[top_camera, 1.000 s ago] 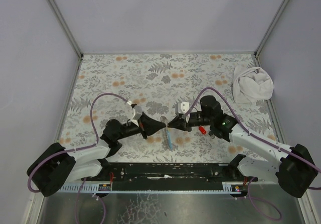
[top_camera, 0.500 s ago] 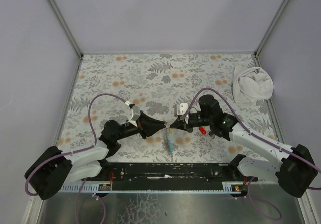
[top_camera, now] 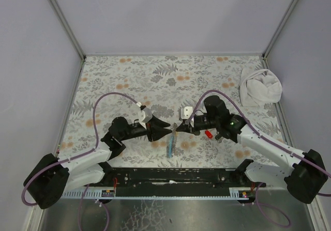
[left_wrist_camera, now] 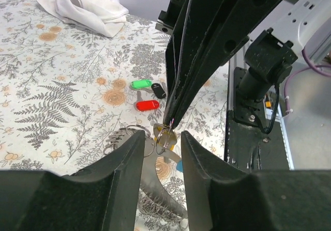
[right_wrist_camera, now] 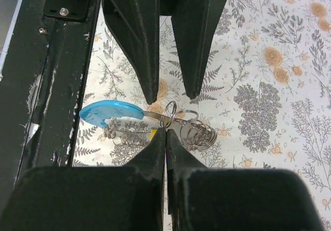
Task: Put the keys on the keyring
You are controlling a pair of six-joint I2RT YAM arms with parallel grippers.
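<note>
Both arms meet well above the near middle of the flowered bench (top_camera: pixel 129 75), tips facing each other. The right gripper (right_wrist_camera: pixel 165 132) has its jaws pressed together on the thin grey end of the keyring (right_wrist_camera: pixel 111 112), next to a few small wire loops. The ring's light blue part trails toward the bench's near edge. The left gripper (left_wrist_camera: pixel 161 143) has its jaws narrowly apart, holding nothing, one tip on either side of the right arm's tips. The red key (left_wrist_camera: pixel 147 105), green key (left_wrist_camera: pixel 139 84) and black key (left_wrist_camera: pixel 159 91) lie close together on the bench under the right arm, apart from the ring. A white cloth (top_camera: pixel 260 86) is bunched at the far right edge.
</note>
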